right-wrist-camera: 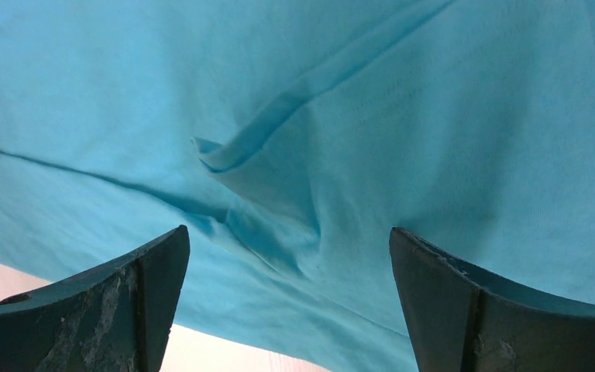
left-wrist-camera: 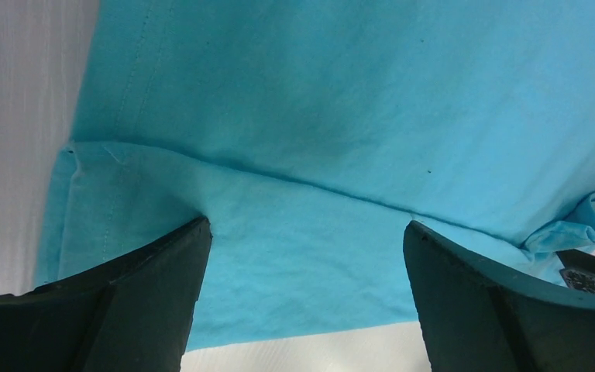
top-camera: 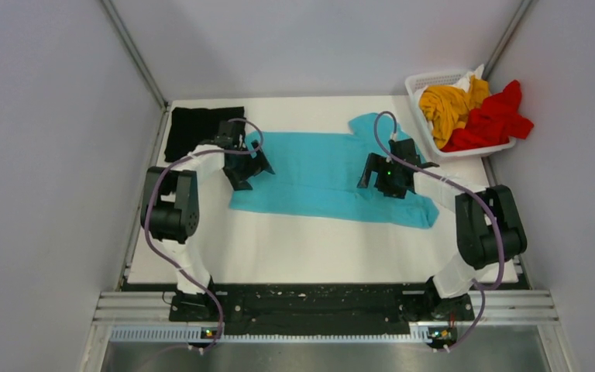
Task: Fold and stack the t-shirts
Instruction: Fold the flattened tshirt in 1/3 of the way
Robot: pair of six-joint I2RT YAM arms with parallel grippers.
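**Step in hand:** folding the turquoise shirt. It lies spread sideways across the middle of the table, mostly flat, and its far right corner reaches near the basket.

**Other stock:**
- The black shirt lies at the far left corner in a compact square, which I judge already folded.
- The yellow shirt, the red shirt and a white one sit bunched in the basket, with the red one spilling over its right rim.
- By my reckoning one of five is done and the second is under way.

**Pincers:**
- My left pincer stands wide with nothing between its fingers. It is over the shirt's left end, where a strip of cloth lies doubled over along the near edge.
- My right pincer is equally wide and empty. It is over the shirt's right part, just short of a raised crease.
- I cannot tell whether either set of fingertips touches the cloth.

**Next move, as I judge it:**
- Both pincers, still open, press on the shirt and drag it towards the table's near edge.
- They close through every layer at one long edge, then lift and carry the edge across together so the fold lands square.
- The crease on the right wants flattening first, or it gets folded in.
- The cloth looks thin and limp, so a shallow pinch may take the top layer alone and drag the shirt askew.
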